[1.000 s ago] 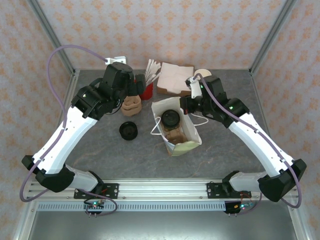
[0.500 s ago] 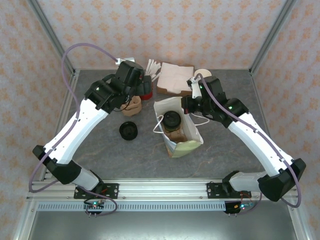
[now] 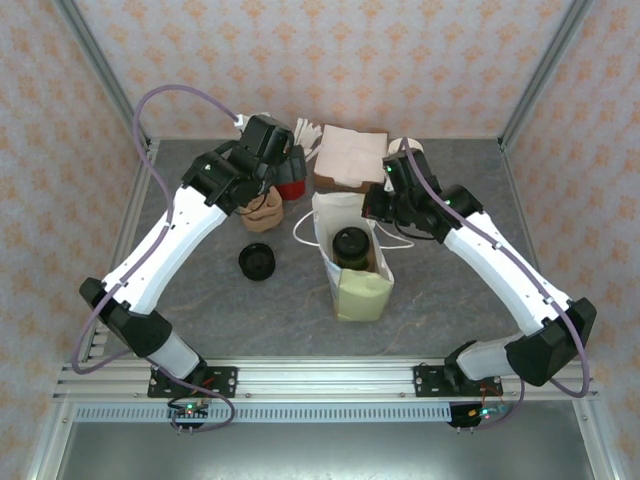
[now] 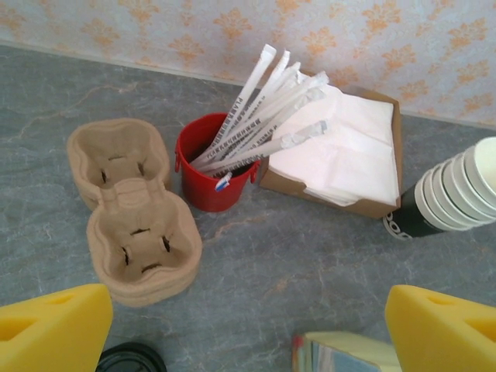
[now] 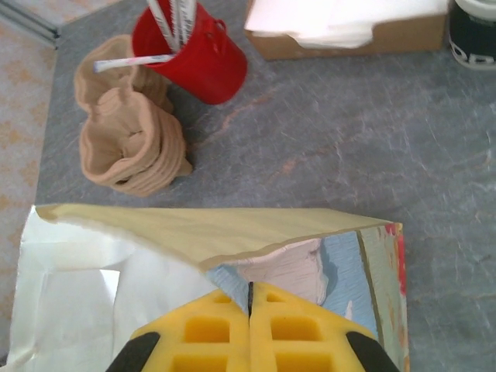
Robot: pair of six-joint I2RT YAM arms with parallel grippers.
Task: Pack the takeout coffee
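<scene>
The right gripper [image 5: 249, 301], pinched on the rim of the paper bag [image 3: 362, 296], has pulled it upright at frame centre with the takeout coffee [image 3: 350, 243] inside, while the left gripper [image 4: 246, 325], spread wide and empty, has swung toward the red straw bucket [image 4: 213, 167], so extras look next.

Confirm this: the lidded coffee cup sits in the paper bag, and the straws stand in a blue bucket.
The bucket is red, not blue; the left wrist view shows it holding the straws. The lidded coffee cup does sit in the paper bag.
</scene>
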